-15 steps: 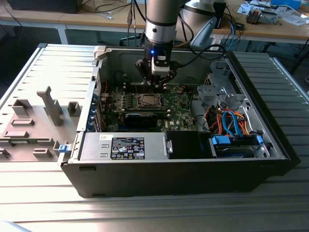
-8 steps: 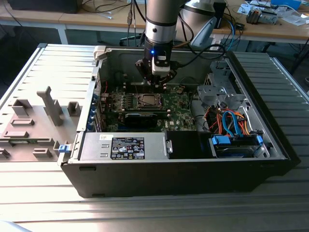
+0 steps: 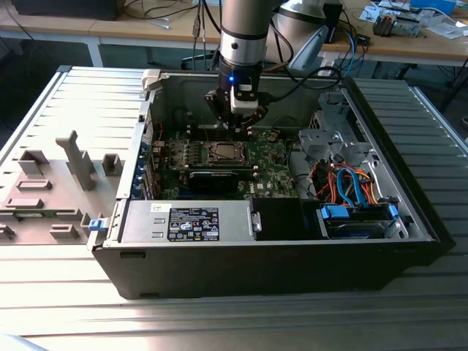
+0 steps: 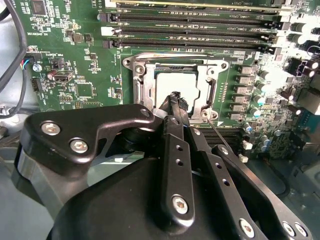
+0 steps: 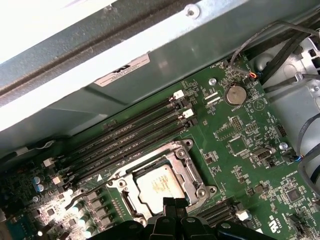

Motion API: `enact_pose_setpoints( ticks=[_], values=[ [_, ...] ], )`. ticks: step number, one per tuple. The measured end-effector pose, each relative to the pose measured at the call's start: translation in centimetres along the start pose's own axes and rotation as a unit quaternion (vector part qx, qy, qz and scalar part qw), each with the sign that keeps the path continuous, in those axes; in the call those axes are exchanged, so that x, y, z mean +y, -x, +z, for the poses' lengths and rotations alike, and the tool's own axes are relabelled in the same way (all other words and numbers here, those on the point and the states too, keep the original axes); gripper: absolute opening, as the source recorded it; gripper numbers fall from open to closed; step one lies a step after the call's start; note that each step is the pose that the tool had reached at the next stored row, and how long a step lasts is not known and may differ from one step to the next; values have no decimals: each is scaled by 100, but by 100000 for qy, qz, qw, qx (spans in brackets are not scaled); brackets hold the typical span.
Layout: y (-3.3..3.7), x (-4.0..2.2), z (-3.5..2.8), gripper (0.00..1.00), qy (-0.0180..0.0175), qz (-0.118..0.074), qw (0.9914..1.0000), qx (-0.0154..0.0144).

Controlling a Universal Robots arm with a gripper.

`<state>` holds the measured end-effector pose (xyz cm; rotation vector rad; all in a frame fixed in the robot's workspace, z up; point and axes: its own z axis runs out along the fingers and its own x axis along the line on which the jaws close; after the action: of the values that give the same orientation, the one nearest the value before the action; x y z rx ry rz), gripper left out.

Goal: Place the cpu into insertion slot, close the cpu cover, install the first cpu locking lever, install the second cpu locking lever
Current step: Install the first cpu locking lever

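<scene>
1. cpu (image 5: 159, 184) sits flat in the insertion slot (image 4: 150, 80), cpu cover (image 4: 212, 70) closed over it
2. gripper (image 4: 175, 97) clenched, holding nothing, tip just above socket edge, seemingly to press a lever
3. Memory slots (image 4: 195, 30) beside socket

The silver-and-black robot arm (image 3: 241, 36) hangs vertically, its wrist pointing straight down with a small blue light glowing on it. Below it, the black two-fingered metal gripper (image 3: 235, 126) points downward. In the second wrist view its slim black fingers (image 4: 176, 131) lie pressed together, tips meeting with no gap.
</scene>
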<state>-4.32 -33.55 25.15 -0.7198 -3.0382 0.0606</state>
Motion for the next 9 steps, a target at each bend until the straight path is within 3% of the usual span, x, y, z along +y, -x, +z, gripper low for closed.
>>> enact_pose_setpoints(
  ticks=[9],
  values=[
    [0, 0, 0, 11, -9, -818, 99997, -33]
  ],
)
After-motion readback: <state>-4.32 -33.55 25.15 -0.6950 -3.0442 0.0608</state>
